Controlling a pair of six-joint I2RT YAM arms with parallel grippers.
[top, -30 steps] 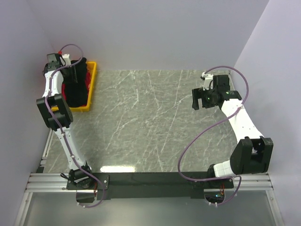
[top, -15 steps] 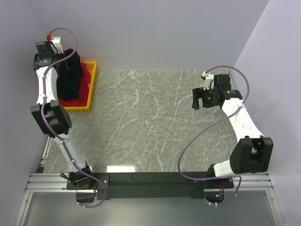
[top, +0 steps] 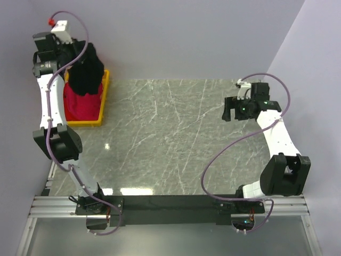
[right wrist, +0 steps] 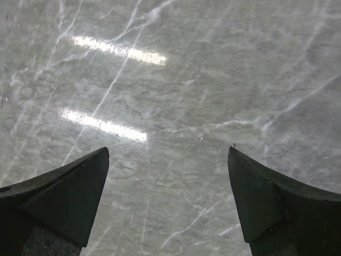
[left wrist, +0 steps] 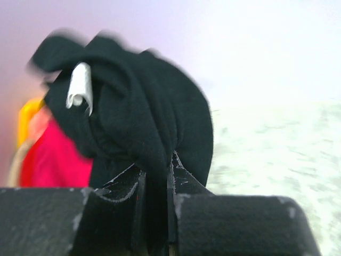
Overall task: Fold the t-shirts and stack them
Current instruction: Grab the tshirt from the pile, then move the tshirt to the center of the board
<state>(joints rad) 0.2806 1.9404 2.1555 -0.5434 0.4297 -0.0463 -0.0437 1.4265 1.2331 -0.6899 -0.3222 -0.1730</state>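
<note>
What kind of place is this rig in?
Likely a lab robot cell, not a home: marble-look table boxed in by plain walls, left arm and right arm bolted to a metal rail, yellow crate of shirts.

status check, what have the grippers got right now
Left gripper shut on black t-shirt, hanging bunched over yellow crate. Right gripper open, empty, over the table. Pink t-shirts in the crate beneath.
</note>
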